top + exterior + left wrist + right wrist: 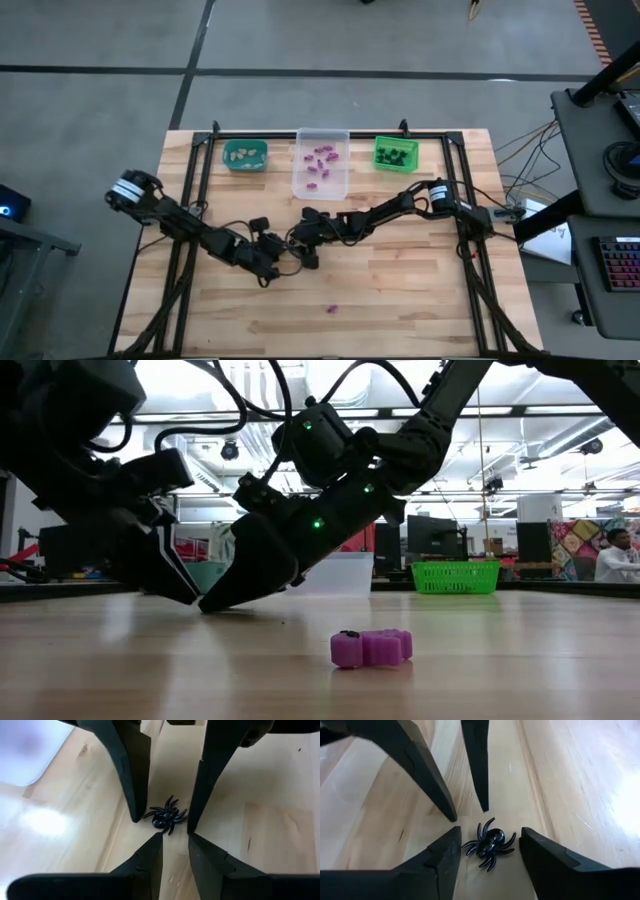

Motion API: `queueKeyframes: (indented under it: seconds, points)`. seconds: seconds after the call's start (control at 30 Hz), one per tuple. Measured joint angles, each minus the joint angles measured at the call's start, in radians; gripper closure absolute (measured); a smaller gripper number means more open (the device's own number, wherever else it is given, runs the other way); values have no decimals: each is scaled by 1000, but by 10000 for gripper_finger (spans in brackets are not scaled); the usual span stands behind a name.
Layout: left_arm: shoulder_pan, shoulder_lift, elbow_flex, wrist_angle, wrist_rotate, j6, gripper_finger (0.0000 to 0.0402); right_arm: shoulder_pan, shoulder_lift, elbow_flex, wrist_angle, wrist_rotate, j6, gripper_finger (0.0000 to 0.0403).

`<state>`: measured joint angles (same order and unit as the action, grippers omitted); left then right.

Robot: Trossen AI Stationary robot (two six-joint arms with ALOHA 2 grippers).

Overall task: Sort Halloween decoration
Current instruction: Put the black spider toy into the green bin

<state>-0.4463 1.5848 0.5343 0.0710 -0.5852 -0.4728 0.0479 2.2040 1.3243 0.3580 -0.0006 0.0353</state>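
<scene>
A purple trinket (372, 648) lies on the wooden surface (520, 660) up front. Behind it, two dark grippers meet tip to tip at the surface; a green bin (456, 576) stands farther back.

Both claws crowd nose to nose around the spider (489, 845) mid-bench, leaving little gap there, while the front bench (420, 300) lies open.
</scene>
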Motion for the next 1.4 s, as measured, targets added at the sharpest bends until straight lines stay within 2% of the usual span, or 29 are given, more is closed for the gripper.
queueKeyframes:
  seconds: [0.47, 0.73, 0.87, 1.23, 1.4]
  points:
    - [-12, -215, 0, -158, -3, -8, 325, 0, -4, -1, -1, -1, 0, 227]
    - [-12, -370, 0, -160, -36, 49, 325, -1, -7, 14, -10, -8, 6, 228]
    - [-11, -429, 0, -156, -90, 91, 325, -1, -9, 21, -18, -8, 6, 228]
    - [-11, -500, 0, -114, -353, 151, 325, -7, -66, 24, -63, -9, 20, 227]
    - [-11, -496, 0, -113, -385, 150, 325, -10, -104, 25, -107, -8, 21, 227]
